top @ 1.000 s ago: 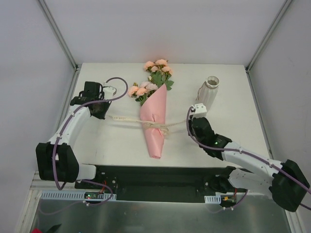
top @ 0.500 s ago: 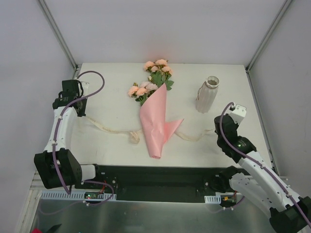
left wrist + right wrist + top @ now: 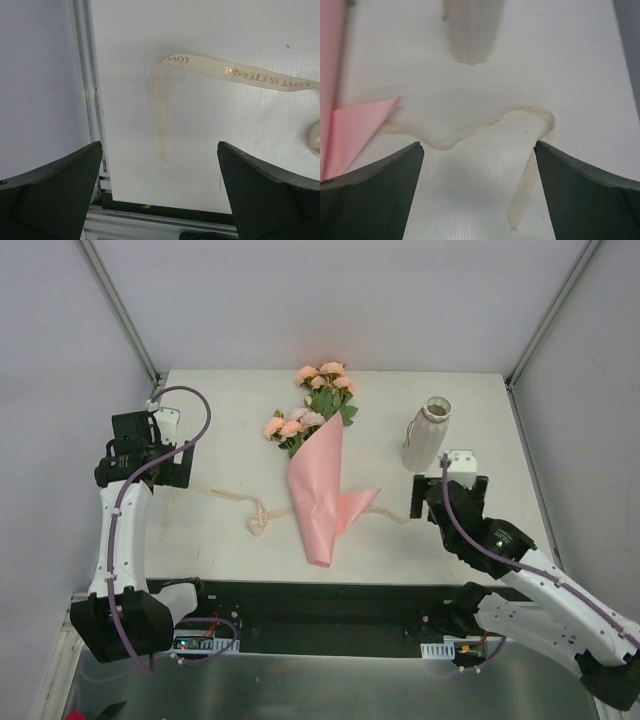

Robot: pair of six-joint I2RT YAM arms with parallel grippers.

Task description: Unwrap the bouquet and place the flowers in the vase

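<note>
White left arm [image 3: 104, 550] & right arm [image 3: 560, 590] w/ blk joints [image 3: 110, 625], purple cables [image 3: 183, 389], dark wedge pincer fingers [image 3: 50, 195].

The cream ribbon [image 3: 240, 74] lying on the table carries repeated gold lettering, seen upside down: "LOVE IS ETERNAL".

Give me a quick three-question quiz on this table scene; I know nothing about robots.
1. True or false: the flowers stand in the vase.
2. On which side of the bouquet is the vase? A) the robot's left B) the robot's right C) underneath it
3. Are the left gripper and right gripper open or shut?
Key: 1 false, they lie in the bouquet on the table. 2 B. 3 Both open, holding nothing; the cream ribbon lies loose below them.
</note>
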